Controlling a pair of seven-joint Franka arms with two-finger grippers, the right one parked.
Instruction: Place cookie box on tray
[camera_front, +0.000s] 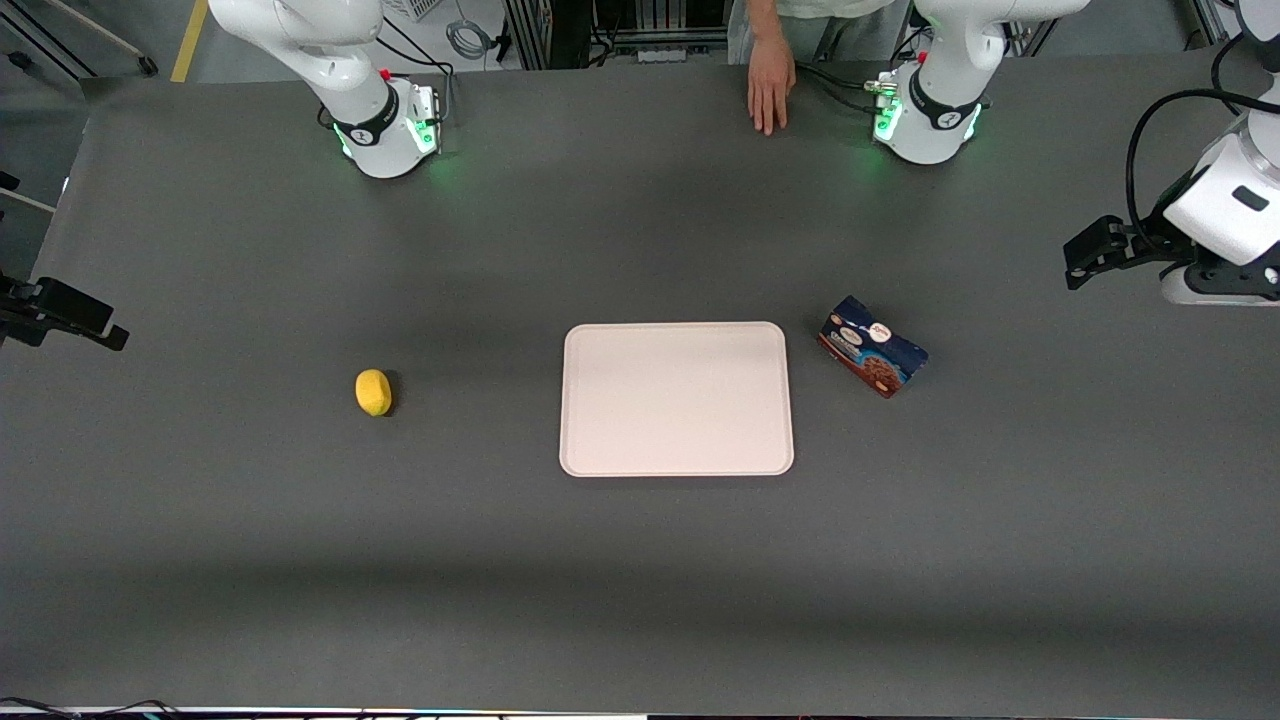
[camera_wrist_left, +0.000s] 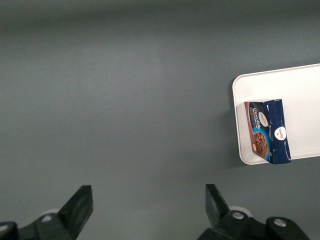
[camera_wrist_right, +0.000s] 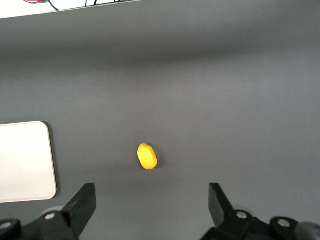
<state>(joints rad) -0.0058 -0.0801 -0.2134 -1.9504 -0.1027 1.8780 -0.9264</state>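
The claw (camera_wrist_left: 147, 207) hangs above bare desk (camera_front: 1050, 480) at the working arm's end, its two dark fingers (camera_wrist_left: 80, 202) spread wide with nothing between them, well apart from the cookie box (camera_front: 872, 359). The box lies flat on the desk, skewed, just beside the short edge of the tray (camera_front: 676, 398) that faces the working arm's end, not on it as the front view shows, cookie picture and white oval logo facing up. A small yellow rounded object (camera_front: 373, 391) lies on the desk toward the parked arm's end, well apart from the tray.
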